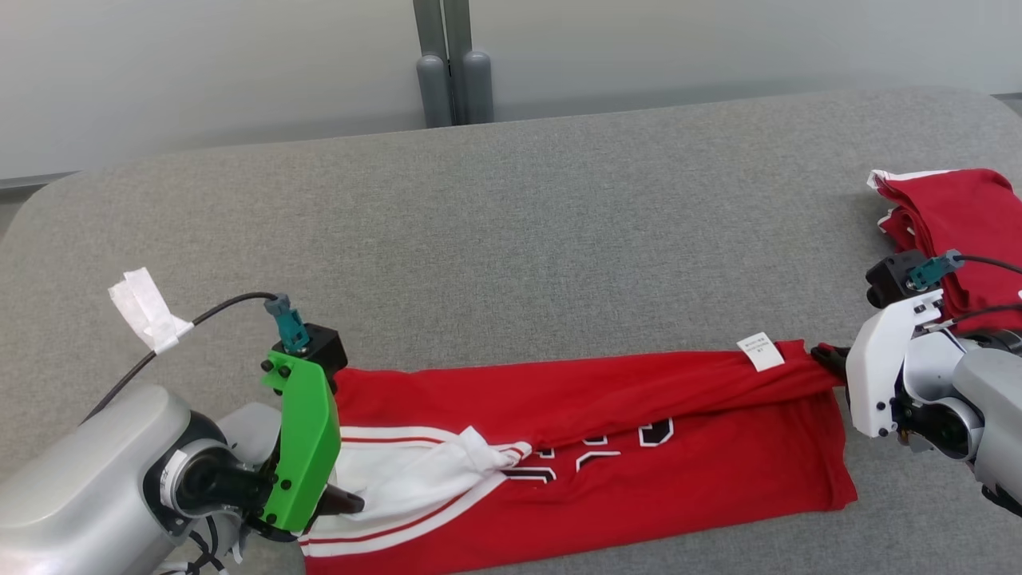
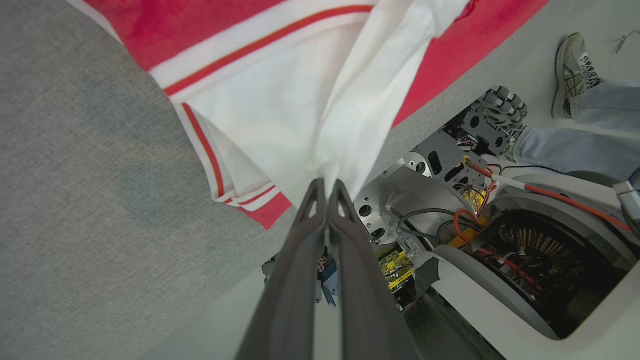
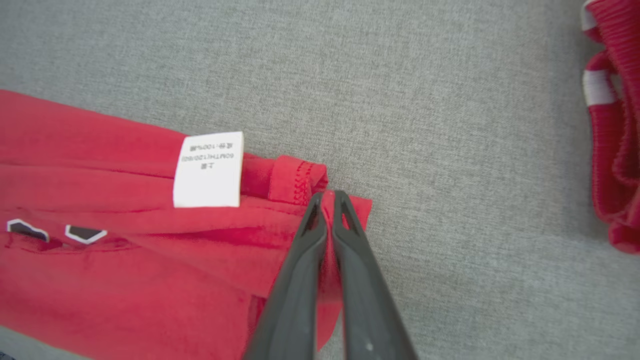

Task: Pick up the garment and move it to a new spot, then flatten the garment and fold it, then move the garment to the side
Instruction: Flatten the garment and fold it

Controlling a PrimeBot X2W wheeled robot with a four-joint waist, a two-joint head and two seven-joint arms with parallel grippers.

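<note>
Fabric first: the garment [image 1: 639, 415] is a red jersey with white trim and black-and-white numerals. It looks thin, light and limp, probably a slick knit, so expect it to sag, bunch and slip rather than hold any shape. It lies stretched lengthwise across the near part of the grey table [image 1: 511, 239], its upper edge rolled into a taut band between your two arms. Your left gripper [image 2: 327, 186] is pinched closed on a gather of the white cloth at the neck or armhole end, and your right gripper [image 3: 327, 196] is clamped shut on the red hem corner just beside the white care label [image 3: 209, 170]. Hems and trimmed edges are the better places to take hold, since the stitching there is thicker and less likely to creep out of a narrow pinch than single-layer body cloth. What you can't settle: how many layers each pinch has caught, whether the white bunch is collar or sleeve opening, and what the numerals read — the rolled band covers most of them. The garment's near edge runs off the bottom of the head view, and the green bracket [image 1: 307, 447] hides most of the left fingers there. A second red garment [image 1: 958, 216] sits bundled at the table's far right, well apart, partly behind the right arm.
</note>
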